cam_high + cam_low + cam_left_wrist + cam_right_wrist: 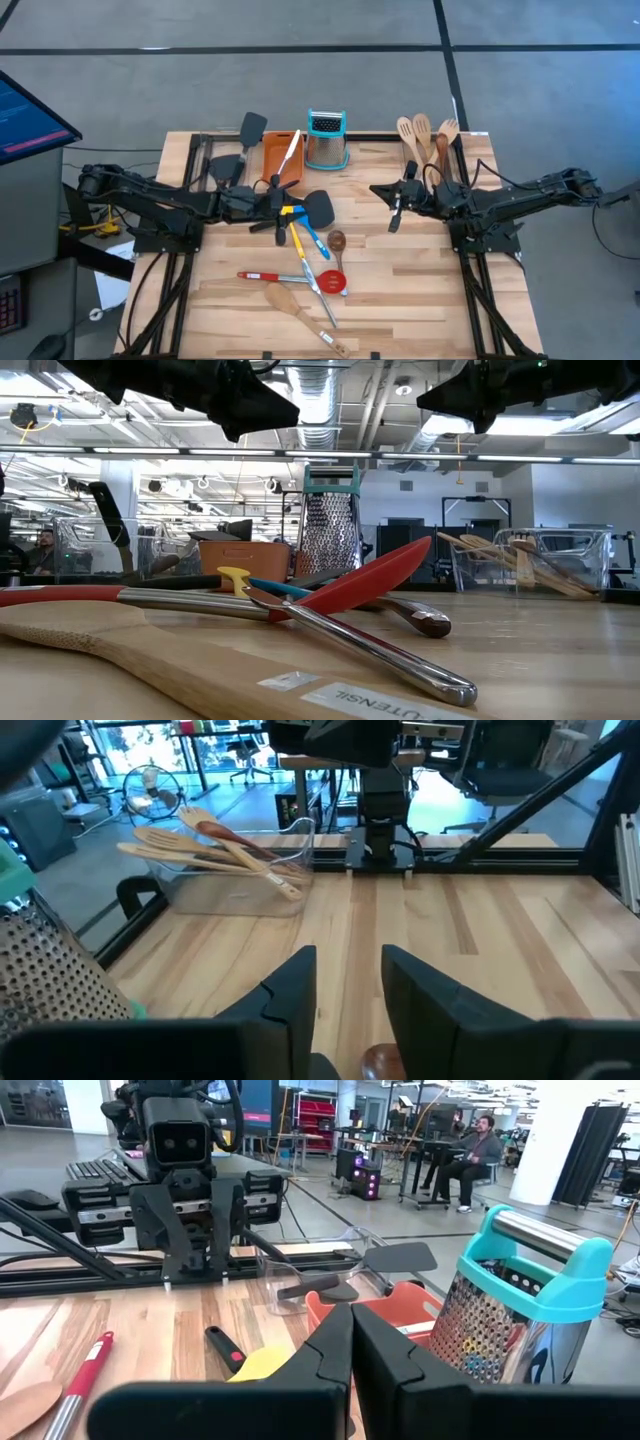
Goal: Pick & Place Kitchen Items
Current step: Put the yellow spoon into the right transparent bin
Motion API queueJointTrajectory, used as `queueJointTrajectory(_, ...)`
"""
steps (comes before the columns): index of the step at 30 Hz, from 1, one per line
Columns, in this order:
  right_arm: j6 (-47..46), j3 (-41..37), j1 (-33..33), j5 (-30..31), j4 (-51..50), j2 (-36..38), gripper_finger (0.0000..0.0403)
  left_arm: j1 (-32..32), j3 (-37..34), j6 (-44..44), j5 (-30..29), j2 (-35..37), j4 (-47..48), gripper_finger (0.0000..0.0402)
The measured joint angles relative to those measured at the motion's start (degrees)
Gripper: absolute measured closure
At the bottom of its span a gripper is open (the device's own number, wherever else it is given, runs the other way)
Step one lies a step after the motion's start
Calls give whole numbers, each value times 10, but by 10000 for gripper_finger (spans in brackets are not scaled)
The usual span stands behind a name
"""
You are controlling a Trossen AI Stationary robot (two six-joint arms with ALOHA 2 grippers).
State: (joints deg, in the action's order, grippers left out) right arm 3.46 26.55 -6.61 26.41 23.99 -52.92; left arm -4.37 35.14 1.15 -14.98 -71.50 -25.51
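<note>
Nearest the front edge of the desk [420, 310] lies a wooden spoon [290, 305], flat and loose, with a red spoon [300, 277] and a steel-handled tool [318, 293] crossed over one another just behind it; they look simply tipped out as a heap waiting to be sorted. A little farther in, a yellow-handled utensil [291, 226], a blue spoon [310, 238] and a black turner [318, 207] overlap directly under the left pincer [283, 208], which hovers above them with its fingers spread a little and nothing between them, probably lined up to take one from the pile. The right pincer [393, 202] hangs over bare wood across from it, fingers pressed almost together and empty, apparently waiting its turn. Farther back stand the orange tray [282, 160], with a utensil lying across it, and the steel grater [326, 141], upright between the two sides. At the far corners sit clear bins: the right one [435, 150] already holds wooden spoons and spatulas leaning together, the left one [215, 160] black turners, which suggests sorting by kind.
</note>
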Motion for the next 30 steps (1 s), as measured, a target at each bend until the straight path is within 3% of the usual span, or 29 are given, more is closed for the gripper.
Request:
queueJointTrajectory(6,0,0,0,0,0,0,402,-2,0,-71,-33,0,1,347)
queueJointTrajectory(11,0,0,0,0,0,0,402,-24,0,-124,-102,0,10,396)
queueJointTrajectory(20,2,1,0,0,-17,0,402,-31,70,-166,-140,0,176,401)
queueJointTrajectory(30,15,1,0,0,-17,0,402,-31,117,-83,-115,0,217,401)
